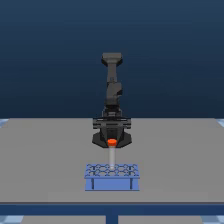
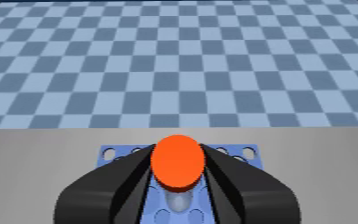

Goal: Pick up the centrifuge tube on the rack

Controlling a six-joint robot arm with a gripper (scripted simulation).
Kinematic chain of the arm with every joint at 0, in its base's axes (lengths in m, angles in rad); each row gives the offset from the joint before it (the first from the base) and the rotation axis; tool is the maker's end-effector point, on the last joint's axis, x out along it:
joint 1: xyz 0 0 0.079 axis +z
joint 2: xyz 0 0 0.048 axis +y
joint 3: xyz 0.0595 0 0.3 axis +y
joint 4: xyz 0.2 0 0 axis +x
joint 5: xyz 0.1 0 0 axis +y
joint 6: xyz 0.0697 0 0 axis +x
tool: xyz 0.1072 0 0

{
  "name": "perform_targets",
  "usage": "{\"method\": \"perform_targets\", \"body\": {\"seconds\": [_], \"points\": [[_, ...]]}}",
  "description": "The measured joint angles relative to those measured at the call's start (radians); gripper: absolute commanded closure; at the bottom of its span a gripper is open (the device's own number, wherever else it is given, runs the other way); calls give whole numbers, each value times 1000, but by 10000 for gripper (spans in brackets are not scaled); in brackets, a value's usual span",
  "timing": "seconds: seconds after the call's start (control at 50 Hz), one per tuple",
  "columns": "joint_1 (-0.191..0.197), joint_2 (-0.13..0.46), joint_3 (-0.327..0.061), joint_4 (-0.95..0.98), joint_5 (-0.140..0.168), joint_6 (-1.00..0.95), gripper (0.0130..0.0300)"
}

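**A:** Above the rack [image 1: 112,177], near the middle of the worktop [image 1: 45,160], sits the claw [image 1: 112,142], w/ the centrifuge tube [image 1: 112,156] hanging straight down from it. Orange cap is right at the claw; pale body runs down toward the rack's top holes. Whether the tip is clear of its hole or a bit inside, the exterior view is too soft to say.

**B:** Wrist view agrees. Cap [image 2: 177,161] fills the gap between the two dark fingers [image 2: 113,182], which press in on both sides, so the claw reads as clenched on the tube, approx. just under the cap. Blue rack holes show below and behind.

**A:** So the step in hand looks like the lift-out. How does the arm do that well?

**B:** Pull straight up along the tube's axis, no sideways drift until the pointed tip is def. clear of the hole. Any tilt while it's partly seated could jam it vs. the hole's rim, or drag the light rack along.

**A:** Grip?

**B:** Keep it steady. Tube is slim and smooth, prob. slippery plastic; the cap gives a lip that should stop it sliding down. No need to squeeze harder.

**A:** Speed?

**B:** Slow at first, then faster once it's out. The rack sits square to the worktop's front edge; if it shifts, that's the sign the tip is catching.
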Motion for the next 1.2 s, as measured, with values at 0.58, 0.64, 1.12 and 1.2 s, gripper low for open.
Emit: {"method": "perform_targets", "body": {"seconds": [0.58,0.64,1.12,1.2], "points": [[0,-7,-7,105,15,-111,300],[0,-8,-8,101,17,-108,300],[0,-14,-14,-30,28,12,300],[0,-15,-15,-60,30,41,300]]}}
